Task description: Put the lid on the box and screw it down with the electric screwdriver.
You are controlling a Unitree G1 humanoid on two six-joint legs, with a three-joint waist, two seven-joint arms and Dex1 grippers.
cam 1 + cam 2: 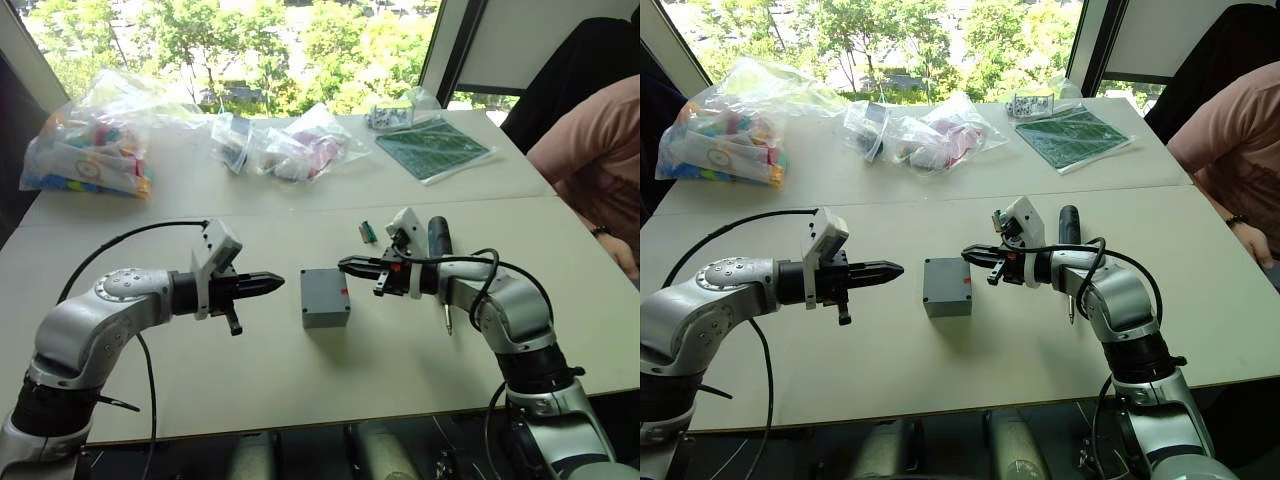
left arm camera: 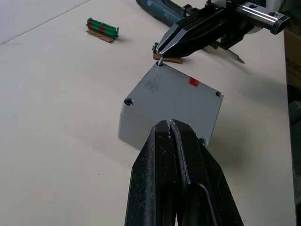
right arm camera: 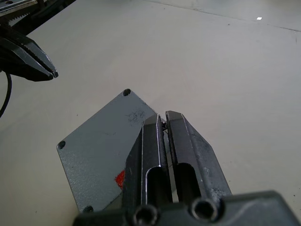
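Note:
The grey box [image 1: 325,298] stands at the table's middle with the lid [image 2: 174,94] lying on top, corner holes and a small red mark showing. My right gripper [image 1: 345,265] reaches in from the right and is shut on a small screw [image 2: 161,60], held over the lid's far right corner hole. My left gripper [image 1: 275,283] hovers shut and empty just left of the box, pointing at it. The black electric screwdriver [image 1: 438,240] lies on the table behind my right forearm, bit toward the front edge.
Small green-orange components [image 1: 368,232] lie just behind the box. Clear bags of parts [image 1: 90,150] and a green board [image 1: 432,148] fill the far table. A person in a pink sleeve [image 1: 600,170] sits at the right edge.

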